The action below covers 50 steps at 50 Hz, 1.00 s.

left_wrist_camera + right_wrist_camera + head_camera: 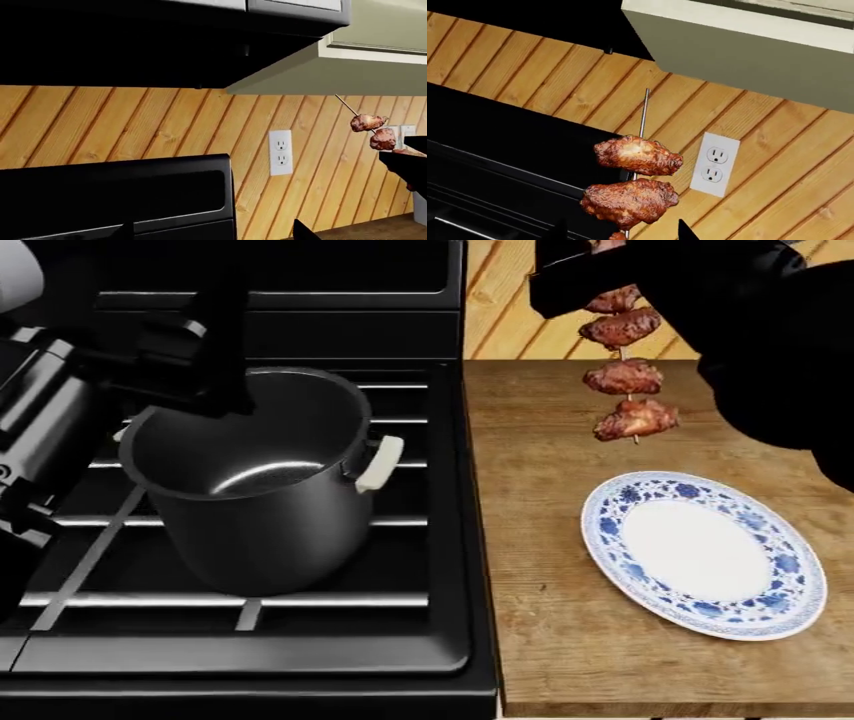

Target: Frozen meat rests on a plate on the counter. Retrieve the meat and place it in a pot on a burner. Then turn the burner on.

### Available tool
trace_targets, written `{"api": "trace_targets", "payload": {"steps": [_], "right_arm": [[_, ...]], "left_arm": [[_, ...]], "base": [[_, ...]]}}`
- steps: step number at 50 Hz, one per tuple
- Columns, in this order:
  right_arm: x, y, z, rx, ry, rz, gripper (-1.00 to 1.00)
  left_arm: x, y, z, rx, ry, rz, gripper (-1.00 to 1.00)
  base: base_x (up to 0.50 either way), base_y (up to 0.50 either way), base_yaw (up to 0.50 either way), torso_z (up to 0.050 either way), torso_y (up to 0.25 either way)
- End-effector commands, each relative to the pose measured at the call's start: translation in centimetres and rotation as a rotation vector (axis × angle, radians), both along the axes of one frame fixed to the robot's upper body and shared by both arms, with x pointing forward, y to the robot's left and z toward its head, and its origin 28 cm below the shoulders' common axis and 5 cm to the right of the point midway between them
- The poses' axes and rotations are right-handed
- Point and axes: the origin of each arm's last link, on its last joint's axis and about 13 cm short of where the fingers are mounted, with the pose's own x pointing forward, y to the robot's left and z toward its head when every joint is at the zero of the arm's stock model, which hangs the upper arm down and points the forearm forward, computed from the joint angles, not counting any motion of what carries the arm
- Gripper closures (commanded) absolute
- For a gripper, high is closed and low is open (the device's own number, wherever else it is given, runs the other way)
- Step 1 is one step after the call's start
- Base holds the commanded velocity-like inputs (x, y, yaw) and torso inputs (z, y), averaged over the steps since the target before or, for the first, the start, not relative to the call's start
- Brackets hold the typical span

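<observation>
The meat (625, 375), a skewer of reddish-brown chunks, hangs upright in the air above the wooden counter (547, 620), just beyond the plate (607, 505). My right gripper (594, 275) is shut on its upper part. In the right wrist view two chunks (630, 200) stand above that gripper's (622, 231) fingertips. The blue-rimmed plate lies bare. The steel pot (254, 530) stands on the black stove with nothing in it. My left gripper (200, 360) hovers over the pot's far left rim, open and holding nothing (213, 234). The left wrist view also catches the meat (373, 131).
The black stove top (267, 630) has grates round the pot and a raised back panel (113, 200). A diagonal wood-plank wall carries a white outlet (280, 151). A dark hood and pale cabinet (747, 55) hang overhead. The counter's front edge lies just past the plate.
</observation>
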Motion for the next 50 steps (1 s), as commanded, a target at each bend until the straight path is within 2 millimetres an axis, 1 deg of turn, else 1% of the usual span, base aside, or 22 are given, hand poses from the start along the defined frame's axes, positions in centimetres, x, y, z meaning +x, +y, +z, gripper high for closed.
{"api": "trace_targets", "payload": {"steps": [1, 36, 40, 50], "right_arm": [[-0.3, 0.07, 0.66, -0.033, -0.036, 0.003, 1.0], [-0.64, -0.01, 0.88, -0.007, -0.056, 0.008, 1.0], [-0.64, 0.01, 0.85, -0.011, -0.057, 0.008, 1.0], [-0.28, 0.25, 0.82, -0.003, -0.084, 0.018, 1.0]], "left_arm": [[-0.2, 0.13, -0.05, -0.004, -0.001, 0.005, -1.0], [-0.3, -0.02, 0.09, -0.006, -0.001, 0.002, -1.0], [-0.36, 0.02, 0.13, -0.007, -0.005, 0.001, -1.0], [-0.2, 0.16, -0.22, -0.015, 0.001, 0.002, -1.0]], "base": [[0.0, 0.5, 0.0, 0.0, 0.0], [0.0, 0.5, 0.0, 0.0, 0.0], [0.0, 0.22, 0.0, 0.0, 0.0], [0.0, 0.0, 0.0, 0.0, 0.0]]}}
